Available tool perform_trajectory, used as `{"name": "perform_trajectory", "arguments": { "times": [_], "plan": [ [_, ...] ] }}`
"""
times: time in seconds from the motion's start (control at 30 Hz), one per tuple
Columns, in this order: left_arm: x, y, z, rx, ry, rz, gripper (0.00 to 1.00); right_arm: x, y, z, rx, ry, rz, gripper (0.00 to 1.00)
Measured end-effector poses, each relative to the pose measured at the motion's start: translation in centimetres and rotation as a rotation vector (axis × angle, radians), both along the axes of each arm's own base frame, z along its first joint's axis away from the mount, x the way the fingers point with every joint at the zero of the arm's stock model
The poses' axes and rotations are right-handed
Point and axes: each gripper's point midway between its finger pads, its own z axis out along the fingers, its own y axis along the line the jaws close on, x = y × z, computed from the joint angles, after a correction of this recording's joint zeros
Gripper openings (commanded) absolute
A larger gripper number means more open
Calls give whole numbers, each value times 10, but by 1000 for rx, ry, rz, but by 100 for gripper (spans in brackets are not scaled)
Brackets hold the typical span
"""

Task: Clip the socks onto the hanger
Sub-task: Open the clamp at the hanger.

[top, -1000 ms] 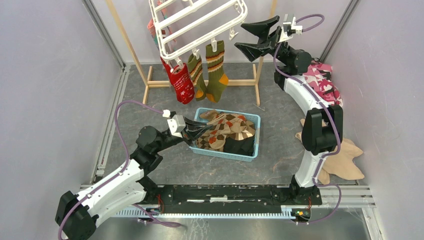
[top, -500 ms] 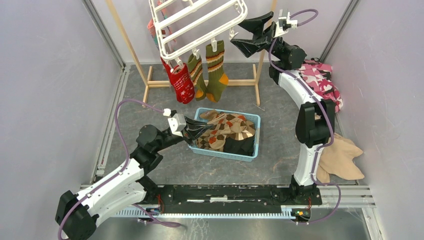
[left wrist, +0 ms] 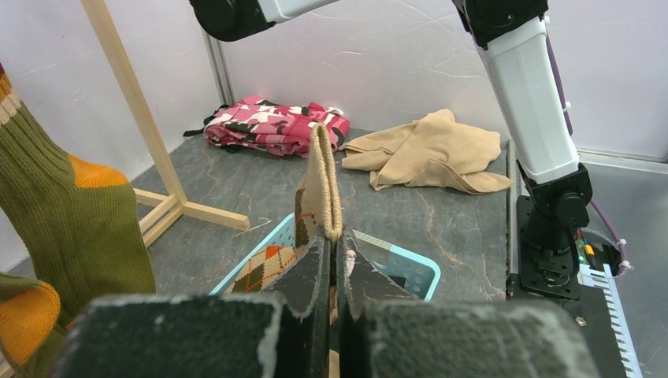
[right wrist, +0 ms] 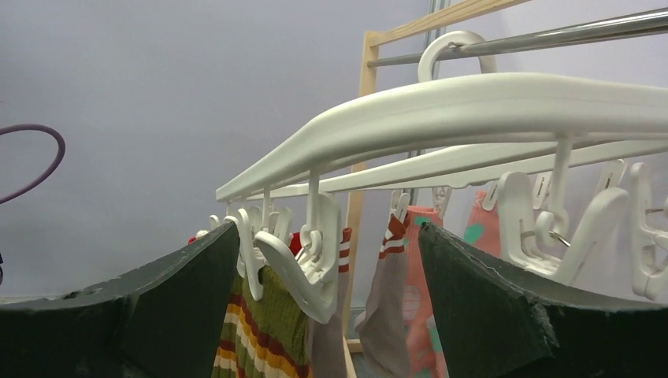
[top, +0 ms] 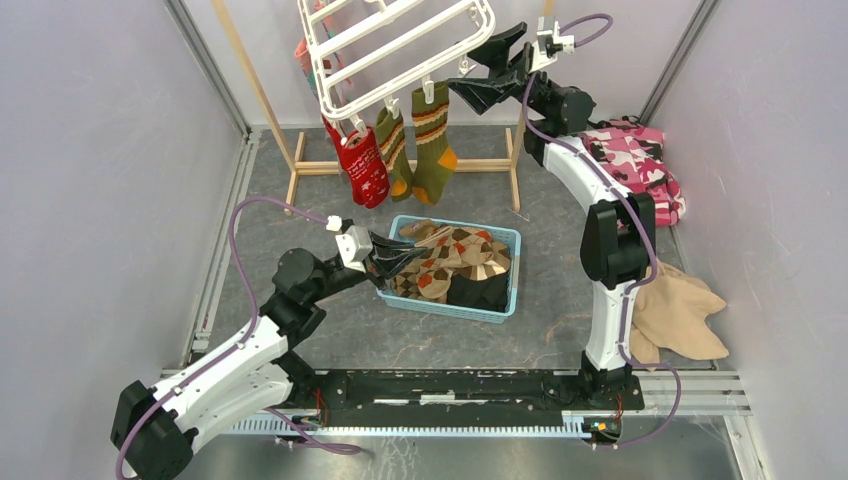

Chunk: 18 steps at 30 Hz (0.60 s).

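left claw (left wrist: 335, 246) pinches shut on a tan argyle sock (left wrist: 319, 181), its ribbed cuff upright over the light blue plastic basket (top: 508, 272) of heaped socks (top: 455, 270). right claw (top: 462, 70) gapes wide around a clip (right wrist: 311, 272) on the white plastic hanger (top: 400, 40), beside three hung socks (top: 433, 140). white print on the red sock (top: 362, 165) is too small for us to read. grey stone-look tabletop (top: 340, 200), pale lilac walls (top: 90, 200).

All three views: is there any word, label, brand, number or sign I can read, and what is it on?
No text is readable in any view.
White marks on the red sock: perhaps lettering, too small to read.
The hanger and the basket show no label, brand or number.
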Motion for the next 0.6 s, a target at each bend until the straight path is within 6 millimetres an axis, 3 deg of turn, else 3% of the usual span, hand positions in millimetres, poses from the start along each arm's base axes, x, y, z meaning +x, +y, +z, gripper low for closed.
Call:
{"name": "perform_trajectory", "arguments": {
  "times": [0.2, 0.6],
  "plan": [
    [0, 0, 0, 0, 0, 0, 2, -4, 6, 5, 3, -8, 14, 90],
    [0, 0, 4, -3, -3, -2, 2, -9, 8, 10, 8, -19, 27, 79]
  ]
}}
